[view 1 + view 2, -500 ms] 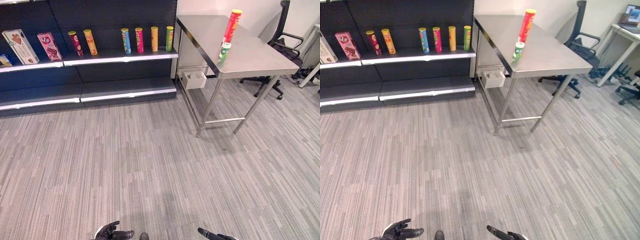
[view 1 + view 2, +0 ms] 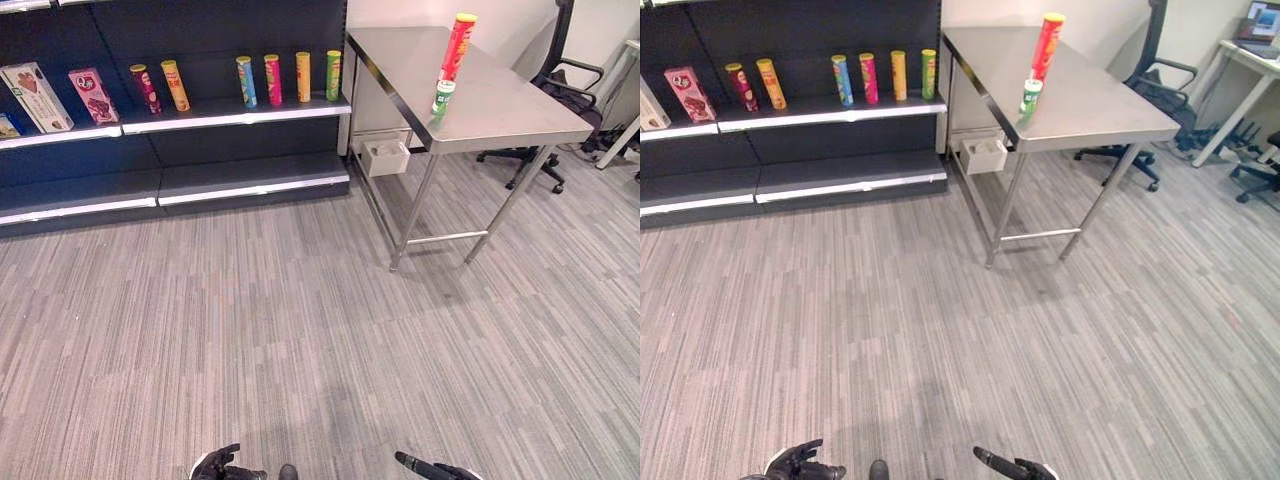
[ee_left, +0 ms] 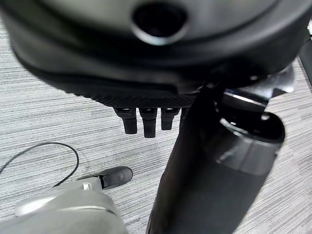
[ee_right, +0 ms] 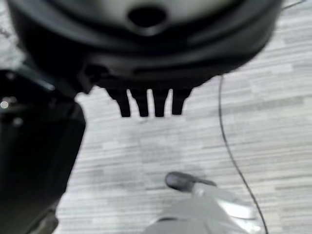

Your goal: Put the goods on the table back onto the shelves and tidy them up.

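First, left eye view: you find the tall red can (image 2: pixel 457 47) and the small green can (image 2: pixel 443 97) upright on the steel table (image 2: pixel 520 115), well apart from the shelf (image 2: pixel 215 112).
Right eye view: a row of cans (image 2: pixel 868 78) stands on that shelf.
Left wrist view: your left hand (image 3: pixel 147 123), fingers straight, holds nothing.
Right wrist view: your right hand (image 4: pixel 143 106), fingers straight, likewise empty.

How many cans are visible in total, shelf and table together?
8. Six stand on the shelf: maroon can, orange can, blue can, pink can, yellow can, tall green can. Two stand on the table: tall red can and small green can. More may be hidden.
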Available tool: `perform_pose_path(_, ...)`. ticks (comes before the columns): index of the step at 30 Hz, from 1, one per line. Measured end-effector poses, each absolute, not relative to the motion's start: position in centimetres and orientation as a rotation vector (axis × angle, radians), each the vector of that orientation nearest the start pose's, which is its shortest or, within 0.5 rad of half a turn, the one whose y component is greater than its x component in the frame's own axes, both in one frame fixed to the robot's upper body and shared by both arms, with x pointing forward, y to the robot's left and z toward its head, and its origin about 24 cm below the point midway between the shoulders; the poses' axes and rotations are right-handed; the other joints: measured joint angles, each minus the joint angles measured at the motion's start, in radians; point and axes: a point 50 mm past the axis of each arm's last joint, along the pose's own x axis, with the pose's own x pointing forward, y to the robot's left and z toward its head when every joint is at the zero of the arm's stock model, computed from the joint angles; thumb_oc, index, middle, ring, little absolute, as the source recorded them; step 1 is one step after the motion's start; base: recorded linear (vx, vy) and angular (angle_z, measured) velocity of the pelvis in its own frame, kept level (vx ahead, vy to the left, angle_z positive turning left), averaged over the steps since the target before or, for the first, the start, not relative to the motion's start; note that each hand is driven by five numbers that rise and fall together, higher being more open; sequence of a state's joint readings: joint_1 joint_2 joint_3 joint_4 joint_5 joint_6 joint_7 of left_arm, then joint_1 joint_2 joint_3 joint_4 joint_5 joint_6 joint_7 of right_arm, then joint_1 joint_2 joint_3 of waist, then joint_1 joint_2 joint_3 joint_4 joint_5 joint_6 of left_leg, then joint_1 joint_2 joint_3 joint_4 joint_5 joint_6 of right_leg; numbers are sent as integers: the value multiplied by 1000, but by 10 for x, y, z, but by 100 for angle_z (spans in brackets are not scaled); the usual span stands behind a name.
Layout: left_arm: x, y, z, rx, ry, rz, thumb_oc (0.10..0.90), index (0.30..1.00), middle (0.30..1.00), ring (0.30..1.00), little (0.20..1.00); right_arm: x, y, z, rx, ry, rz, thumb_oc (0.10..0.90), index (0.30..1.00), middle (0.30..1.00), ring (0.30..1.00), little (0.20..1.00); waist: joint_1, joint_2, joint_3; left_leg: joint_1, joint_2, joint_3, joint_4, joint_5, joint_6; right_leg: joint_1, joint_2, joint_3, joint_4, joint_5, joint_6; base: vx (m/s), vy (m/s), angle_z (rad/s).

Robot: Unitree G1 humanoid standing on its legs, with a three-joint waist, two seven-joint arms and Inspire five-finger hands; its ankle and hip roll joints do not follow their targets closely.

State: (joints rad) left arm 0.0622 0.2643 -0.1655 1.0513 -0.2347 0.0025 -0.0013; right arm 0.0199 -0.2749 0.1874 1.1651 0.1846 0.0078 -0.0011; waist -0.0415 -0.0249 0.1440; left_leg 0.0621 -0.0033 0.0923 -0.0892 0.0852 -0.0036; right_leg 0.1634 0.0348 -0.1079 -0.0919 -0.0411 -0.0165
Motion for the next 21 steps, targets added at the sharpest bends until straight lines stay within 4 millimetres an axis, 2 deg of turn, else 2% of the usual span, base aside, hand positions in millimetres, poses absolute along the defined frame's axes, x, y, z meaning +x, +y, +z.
perform_pose_path(3, 107, 233, -151, 106, 1102, 117, 800, 900, 900, 900, 900, 96, -239, -157, -189, 1191, -94, 800, 900, 900, 900, 900, 3, -4, 18, -18, 4, 0, 34, -9, -16, -5, 2, 0, 4, -3, -2, -10, -105, 2)
perform_pose_path(6, 119, 233, -148, 110, 1071, 114, 800, 900, 900, 900, 900, 105, -237, -155, -193, 1171, -70, 800, 900, 900, 900, 900, 10, -18, 56, -82, 12, 8, 143, -20, -52, -31, 2, -1, 26, -4, -32, -15, -149, 0)
perform_pose_path(7, 125, 233, -146, 93, 1056, 128, 800, 900, 900, 900, 900, 109, -237, -154, -191, 1159, -73, 800, 900, 900, 900, 900, 17, -22, 67, -139, 14, -3, 230, -26, -71, -58, -4, -2, 56, -15, -49, 64, -108, 12)
perform_pose_path(8, 140, 233, -141, 67, 1013, 148, 800, 900, 900, 900, 900, 117, -235, -153, -187, 1140, -69, 800, 900, 900, 900, 900, 30, -50, 110, -251, 5, -16, 427, 7, -107, -74, -25, -12, 89, -24, -72, 100, -76, 19)
perform_pose_path(9, 146, 233, -139, 39, 989, 170, 800, 900, 900, 900, 900, 117, -236, -152, -190, 1140, -70, 800, 900, 900, 900, 900, 34, -55, 120, -292, 7, -26, 511, 7, -103, -67, -29, -22, 88, -5, -78, 120, -42, 28)
perform_pose_path(10, 145, 234, -139, 17, 984, 193, 800, 900, 900, 900, 900, 118, -236, -152, -184, 1138, -77, 800, 900, 900, 900, 900, 31, -52, 121, -321, 25, -24, 579, -25, -66, -39, -15, -28, 72, -3, -86, 273, 21, 18)
perform_pose_path(11, 145, 234, -139, 18, 985, 194, 800, 900, 900, 900, 900, 120, -237, -151, -182, 1130, -80, 800, 900, 900, 900, 900, 30, -49, 121, -322, 33, -25, 576, -26, -65, -36, -8, -24, 71, -16, -102, 230, 31, 22)
perform_pose_path(12, 147, 233, -138, 17, 978, 188, 800, 900, 900, 900, 900, 122, -239, -150, -184, 1123, -85, 800, 900, 900, 900, 900, 29, -38, 127, -330, 42, -21, 542, -27, -69, -35, -2, -23, 65, -19, -101, 411, 119, 12)
perform_pose_path(13, 150, 231, -137, 14, 964, 178, 800, 900, 900, 900, 900, 124, -242, -149, -188, 1121, -90, 800, 900, 900, 900, 900, 30, -38, 130, -330, 38, -11, 426, -26, -73, -35, -2, -19, 44, -13, -94, 339, 122, 4)
perform_pose_path(14, 148, 229, -138, 7, 966, 179, 800, 900, 900, 900, 900, 126, -245, -147, -198, 1112, -94, 800, 900, 900, 900, 900, 36, -27, 132, -320, 37, -6, 269, -20, -78, -29, 1, -14, 26, -1, -85, 341, 120, -28)
perform_pose_path(15, 142, 227, -140, -35, 973, 208, 800, 900, 900, 900, 900, 131, -253, -142, -220, 1094, -111, 800, 900, 900, 900, 900, 63, 13, 138, -292, 66, -34, -17, 20, -127, -6, 33, 24, -5, -5, -54, 478, 167, -36)
perform_pose_path(16, 145, 227, -139, -60, 958, 223, 800, 900, 900, 900, 900, 135, -258, -139, -234, 1077, -123, 800, 900, 900, 900, 900, 68, 29, 160, -309, 73, -42, -11, 33, -122, 16, 43, 25, -2, -3, -71, 518, 190, -45)
perform_pose_path(17, 146, 230, -137, -59, 942, 232, 800, 900, 900, 900, 900, 133, -262, -139, -245, 1079, -128, 800, 900, 900, 900, 900, 83, 39, 161, -326, 75, -49, -15, 38, -126, 53, 48, 41, -3, -18, -71, 647, 258, -10)
perform_pose_path(18, 144, 233, -137, -31, 949, 222, 800, 900, 900, 900, 900, 133, -262, -138, -250, 1076, -125, 800, 900, 900, 900, 900, 79, 46, 150, -334, 64, -49, -15, 49, -143, 79, 47, 42, -3, -54, -54, 408, 197, -129)
perform_pose_path(19, 112, 242, -147, -38, 1035, 288, 800, 900, 900, 900, 900, 131, -262, -139, -245, 1077, -130, 800, 900, 900, 900, 900, 129, 33, 86, -308, 65, -45, -9, 36, -93, 128, 8, 139, -8, -119, -35, 625, 372, -115)
perform_pose_path(20, 106, 245, -149, -29, 1062, 302, 800, 900, 900, 900, 900, 128, -258, -142, -236, 1083, -122, 800, 900, 900, 900, 900, 121, 11, 72, -278, 21, -39, -10, 95, -42, 157, -35, 135, -1, -142, -7, 617, 388, -134)
perform_pose_path(21, 101, 245, -150, -26, 1075, 309, 800, 900, 900, 900, 900, 118, -255, -145, -216, 1109, -122, 800, 900, 900, 900, 900, 112, -26, 72, -235, -17, -5, -7, 146, 16, 182, -84, 141, 26, -148, 20, 660, 448, -29)
